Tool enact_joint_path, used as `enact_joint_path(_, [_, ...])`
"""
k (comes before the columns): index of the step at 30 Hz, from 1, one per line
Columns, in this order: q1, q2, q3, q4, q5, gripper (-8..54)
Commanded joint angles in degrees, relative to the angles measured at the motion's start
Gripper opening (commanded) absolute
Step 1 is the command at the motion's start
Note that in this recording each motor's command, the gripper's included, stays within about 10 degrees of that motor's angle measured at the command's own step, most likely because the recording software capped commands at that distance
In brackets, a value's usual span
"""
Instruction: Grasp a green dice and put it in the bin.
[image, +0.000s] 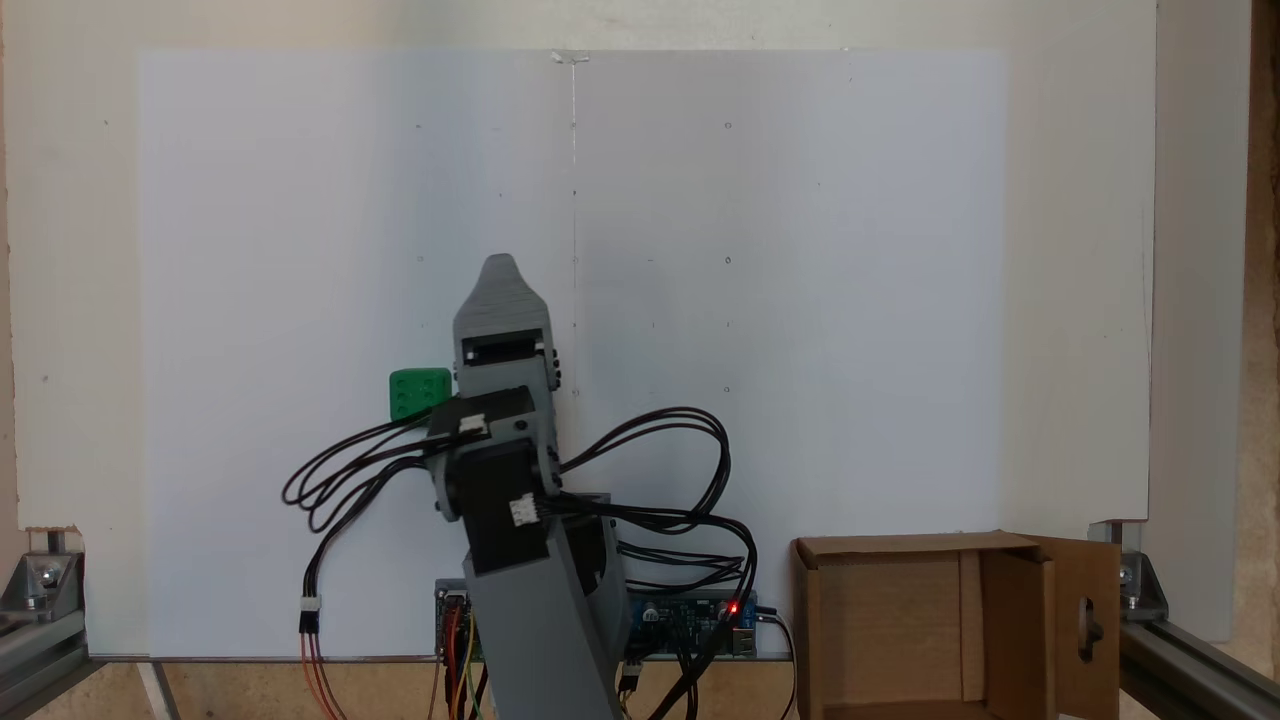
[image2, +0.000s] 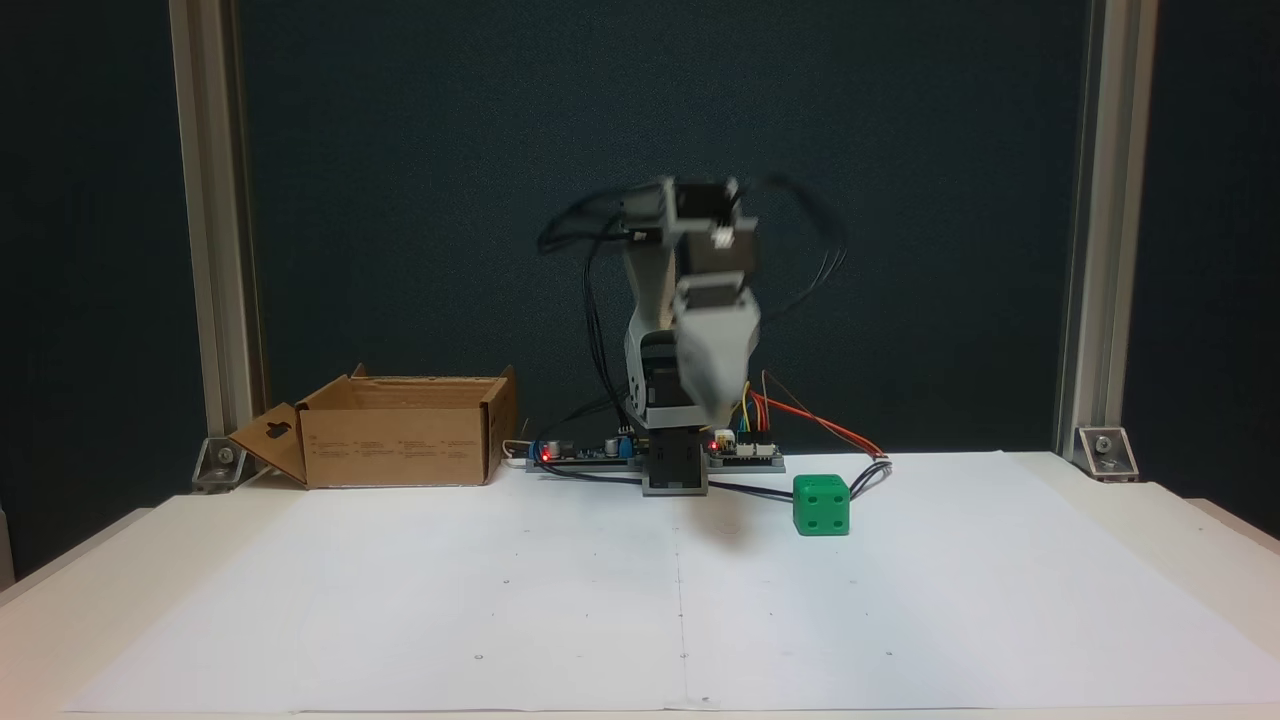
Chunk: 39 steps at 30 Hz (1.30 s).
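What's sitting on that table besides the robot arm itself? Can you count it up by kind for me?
Green dice: 1
Cardboard boxes: 1
Circuit boards by the arm's base: 2
Total: 4

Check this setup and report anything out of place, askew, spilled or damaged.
Nothing stands out. The green dice sits flat on the white paper, apart from the gripper, which hangs above the sheet. The cardboard bin stands upright with its flaps open beside the controller board. Nothing is spilled or visibly damaged.
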Motion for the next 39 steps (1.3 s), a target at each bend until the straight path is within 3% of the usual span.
enact_joint_path(1, [-4.22,-2.20,-6.42,9.21,5.27,44.1])
enact_joint_path(6, [-14.50,-6.86,-14.77,25.75,9.93,44.1])
enact_joint_path(12, [-22.68,-13.01,-20.48,26.37,14.24,44.4])
enact_joint_path(26, [-26.54,-12.74,-20.83,24.87,16.79,47.1])
enact_joint_path(39, [-33.84,-18.54,-21.53,26.98,20.13,45.0])
